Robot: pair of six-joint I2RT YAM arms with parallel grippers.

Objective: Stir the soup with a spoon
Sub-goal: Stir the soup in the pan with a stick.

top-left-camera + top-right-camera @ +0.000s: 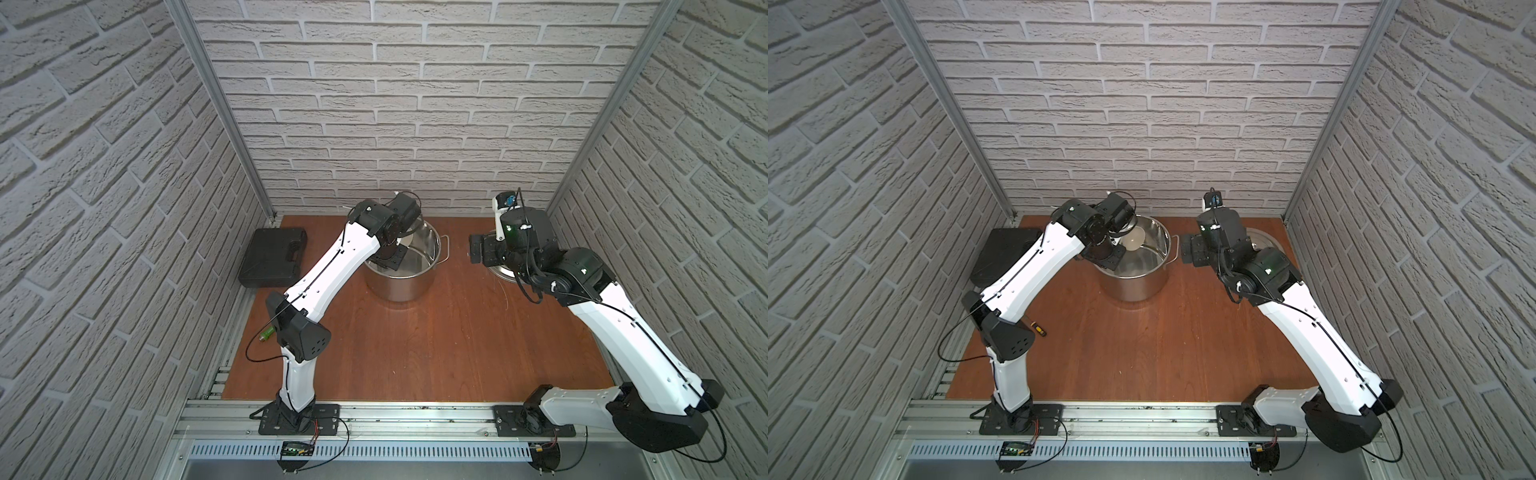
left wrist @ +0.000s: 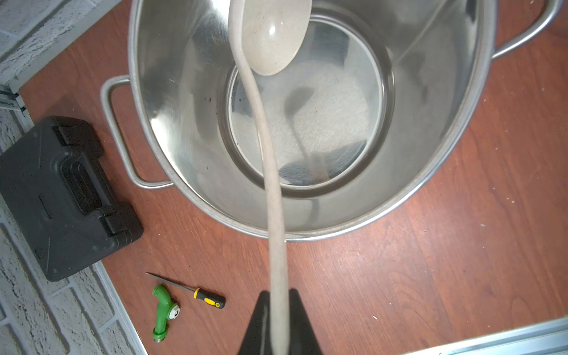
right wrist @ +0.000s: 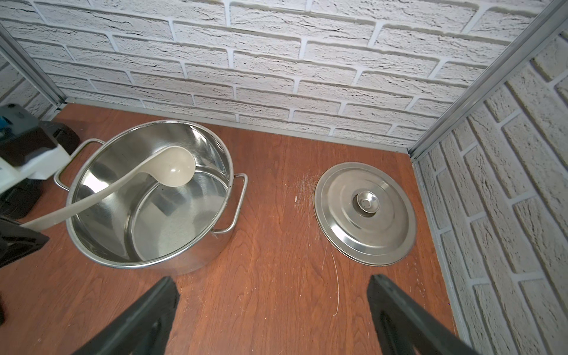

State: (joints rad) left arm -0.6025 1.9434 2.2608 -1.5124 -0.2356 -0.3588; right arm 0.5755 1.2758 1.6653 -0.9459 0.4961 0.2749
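Cream-beige spoon, silver steel pot, reddish-brown wood-grain table, black case, white brick-patterned walls

Pot lid mostly hidden behind right arm; spoon bowl clipped by frame edge (left wrist view).
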